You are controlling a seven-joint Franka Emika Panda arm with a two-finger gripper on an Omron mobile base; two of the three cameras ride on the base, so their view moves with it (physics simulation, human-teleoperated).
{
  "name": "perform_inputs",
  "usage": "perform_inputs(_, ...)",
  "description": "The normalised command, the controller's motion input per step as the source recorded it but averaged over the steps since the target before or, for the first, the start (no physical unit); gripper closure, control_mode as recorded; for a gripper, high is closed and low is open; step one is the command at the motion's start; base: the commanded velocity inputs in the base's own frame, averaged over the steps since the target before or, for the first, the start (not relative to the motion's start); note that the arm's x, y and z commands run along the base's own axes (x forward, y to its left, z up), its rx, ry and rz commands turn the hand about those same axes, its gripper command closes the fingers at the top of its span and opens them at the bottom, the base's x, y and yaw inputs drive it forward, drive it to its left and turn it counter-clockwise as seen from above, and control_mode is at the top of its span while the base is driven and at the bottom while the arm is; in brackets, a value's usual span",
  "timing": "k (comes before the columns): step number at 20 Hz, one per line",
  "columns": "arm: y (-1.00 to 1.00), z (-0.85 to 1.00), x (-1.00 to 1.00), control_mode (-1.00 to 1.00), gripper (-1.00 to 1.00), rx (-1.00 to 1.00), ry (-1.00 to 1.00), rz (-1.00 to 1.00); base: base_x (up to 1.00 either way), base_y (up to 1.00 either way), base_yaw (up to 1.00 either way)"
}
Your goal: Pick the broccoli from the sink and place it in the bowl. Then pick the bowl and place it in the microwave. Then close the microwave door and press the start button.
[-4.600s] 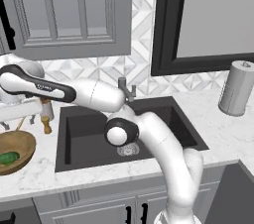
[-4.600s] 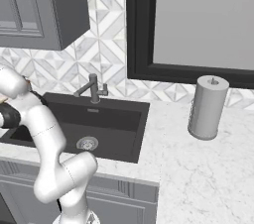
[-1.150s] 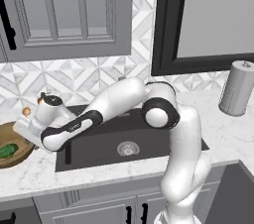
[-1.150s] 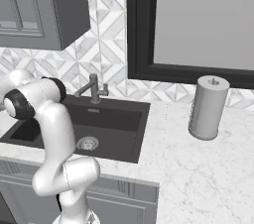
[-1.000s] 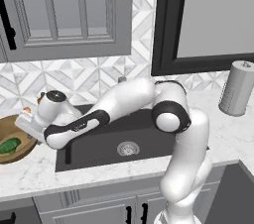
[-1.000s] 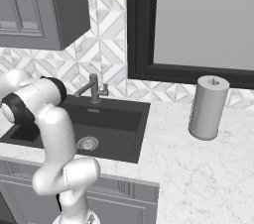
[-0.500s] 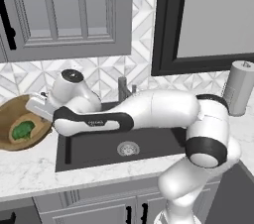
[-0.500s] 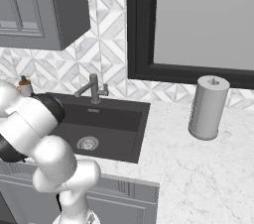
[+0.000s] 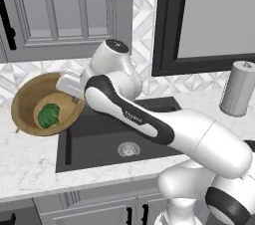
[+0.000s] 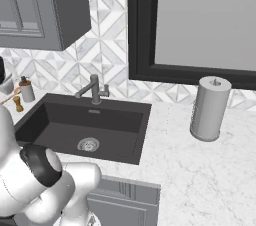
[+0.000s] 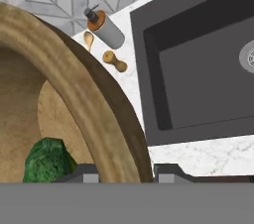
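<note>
Transport of the bowl (image 9: 31, 100) to the microwave is the step in hand: you have the bowl lifted clear of the counter (image 9: 30, 162), tilted, with its opening turned toward the base cameras. The sink (image 9: 117, 137) sits below and to the side of the pincer (image 11: 119, 171), its basin holding nothing but the drain. In the hand view the pincer is closed on the bowl's thick rim, one finger (image 11: 82, 172) inside the wall and the other outside. The broccoli (image 9: 49, 115) rests inside the bowl, low against the wall, just beside the inner finger.

Next move, in my judgement: level the bowl before you swing it, since at this tilt the broccoli could roll out, then carry it toward the microwave opening.

Against the picture of half a second ago, the bowl stands higher and the arm has drawn back toward its base.
</note>
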Motion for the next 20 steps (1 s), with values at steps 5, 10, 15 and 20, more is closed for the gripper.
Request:
perform_inputs(5,-0.98,0.64,-0.43,-1.0,1.0,0.0,-0.02,0.02,0.0,0.0,0.0)
perform_inputs(10,-0.93,0.23,0.0,-1.0,1.0,0.01,0.0,-0.05,0.0,0.0,0.0)
perform_inputs(15,-0.88,0.26,0.0,-1.0,1.0,0.0,0.0,-0.11,0.0,0.0,0.0)
perform_inputs(20,-0.78,0.32,-0.05,-1.0,1.0,0.04,0.0,-0.16,0.0,0.0,0.0)
